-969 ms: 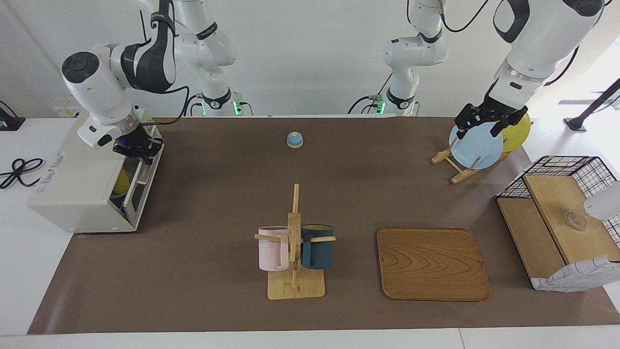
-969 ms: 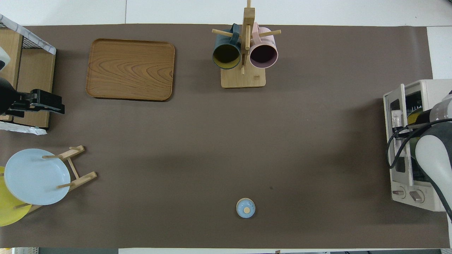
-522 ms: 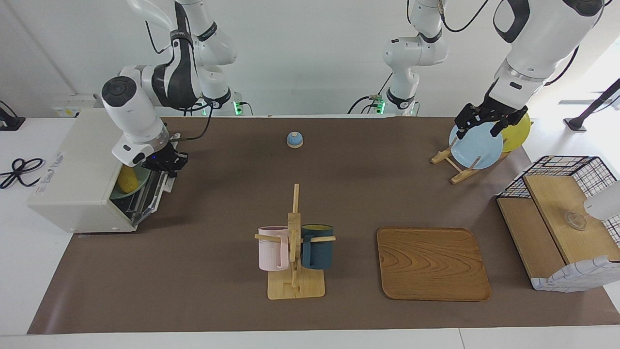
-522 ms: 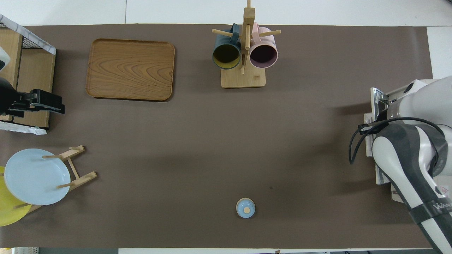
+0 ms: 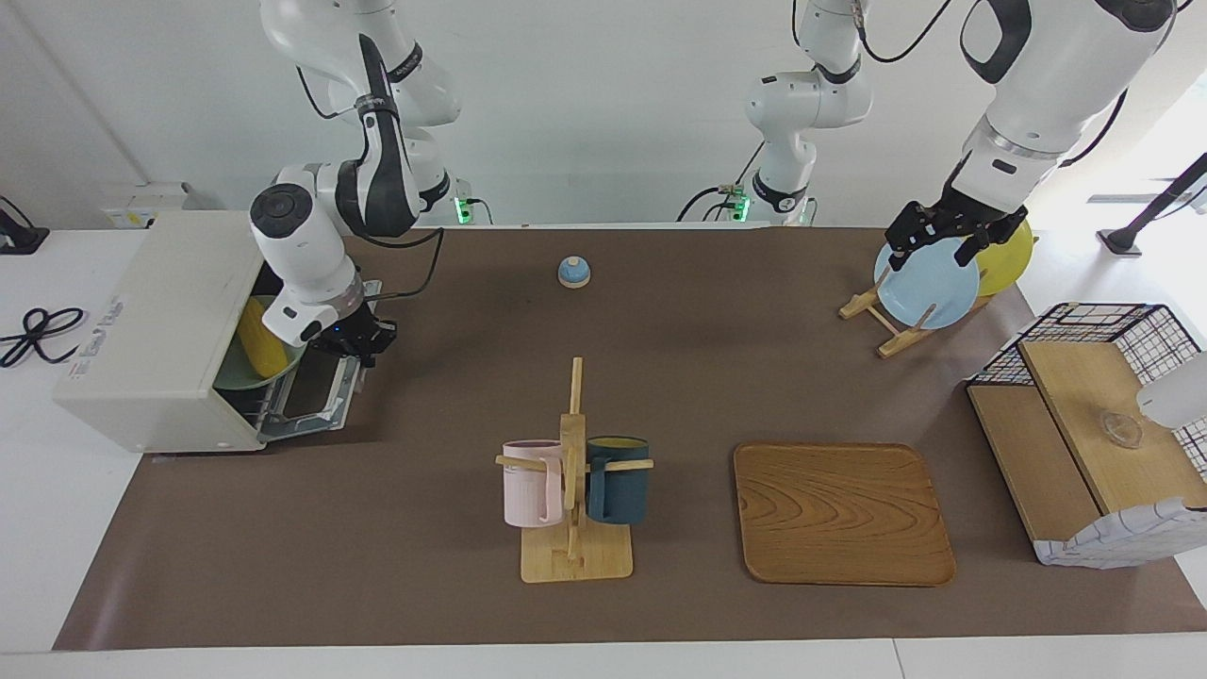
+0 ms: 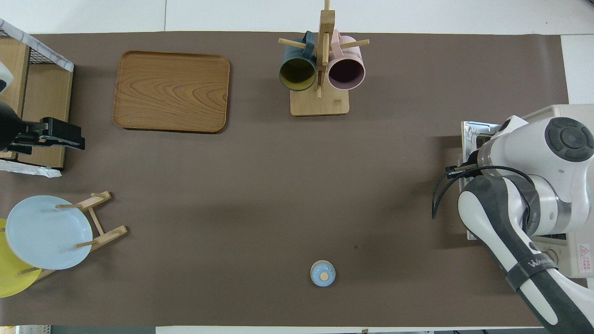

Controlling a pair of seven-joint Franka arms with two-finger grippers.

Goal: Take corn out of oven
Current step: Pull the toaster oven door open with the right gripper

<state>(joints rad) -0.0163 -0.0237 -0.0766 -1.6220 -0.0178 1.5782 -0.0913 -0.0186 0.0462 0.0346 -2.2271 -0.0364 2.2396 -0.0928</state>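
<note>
The cream-white oven (image 5: pixel 141 321) stands at the right arm's end of the table, and it also shows in the overhead view (image 6: pixel 573 113). Its glass door (image 5: pixel 316 396) hangs open, tilted down close to flat. The yellow corn (image 5: pixel 262 341) lies inside on a pale green dish. In the overhead view the arm hides the corn. My right gripper (image 5: pixel 356 341) is at the door's top edge, shut on the bar handle. My left gripper (image 5: pixel 932 247) waits open in the air, over the basket's edge (image 6: pixel 44 153) in the overhead view.
A mug rack (image 5: pixel 573 471) with a pink and a dark blue mug stands mid-table, with a wooden tray (image 5: pixel 842 514) beside it. A small blue bell (image 5: pixel 573 272) sits near the robots. A plate rack (image 5: pixel 929 283) and a wire-and-wood basket (image 5: pixel 1094 424) are at the left arm's end.
My right gripper has swung out and down from the oven's front, pulling the door from nearly closed to wide open. The corn now shows. The left arm has not moved.
</note>
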